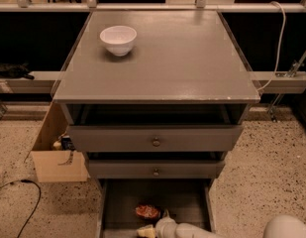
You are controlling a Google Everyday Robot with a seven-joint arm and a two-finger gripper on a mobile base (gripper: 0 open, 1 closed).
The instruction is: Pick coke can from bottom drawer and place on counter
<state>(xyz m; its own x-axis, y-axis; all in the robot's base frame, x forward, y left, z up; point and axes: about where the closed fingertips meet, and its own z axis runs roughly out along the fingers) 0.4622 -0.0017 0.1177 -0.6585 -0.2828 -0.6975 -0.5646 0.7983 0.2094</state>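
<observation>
White end effector (163, 222) beside coke can (148, 211)

White bowl (118, 39) — open cardboard box (58, 165) — black cable (37, 197).

pincer (160, 225) low in bottom drawer (192, 202), both cut off by lower edge

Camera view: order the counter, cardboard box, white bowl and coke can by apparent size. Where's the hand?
1. counter
2. cardboard box
3. white bowl
4. coke can, smallest, though it lies lower down, which may shrink it.
The hand is in the bottom drawer, right beside the can.
</observation>
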